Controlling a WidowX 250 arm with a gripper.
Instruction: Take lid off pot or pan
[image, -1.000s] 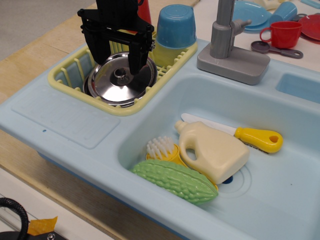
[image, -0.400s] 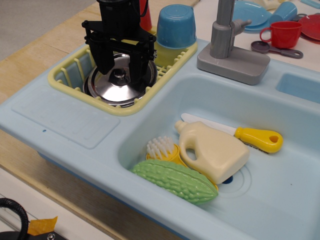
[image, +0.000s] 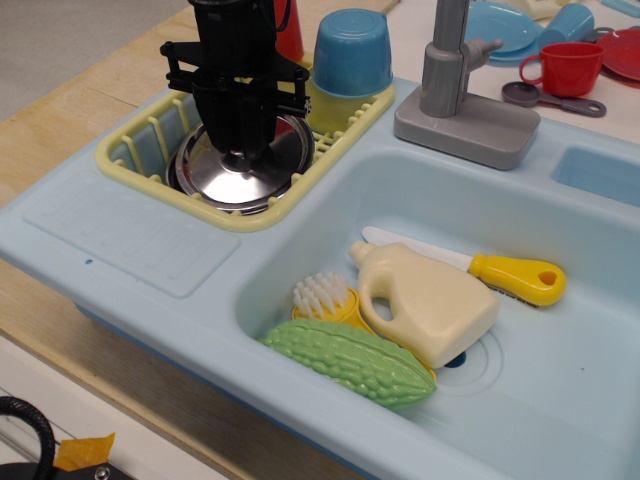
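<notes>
A: The hand (image: 240, 158) is seen lowered onto the lid's (image: 238, 176) centre, fingers drawn together about the knob.

B: Clamped?

A: It cannot be told. The lid is seated on the pot (image: 183, 176), in the yellow rack (image: 140, 170), far left.

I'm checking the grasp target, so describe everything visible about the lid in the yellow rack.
The lid is a round, shiny silver metal disc, slightly domed with a raised rim, reflecting light at its front. It lies roughly flat on the pot, of which only a dark edge shows, inside the yellow dish rack. The black gripper has its fingers at the lid's centre, hiding the knob; whether they grip it cannot be told.
</notes>
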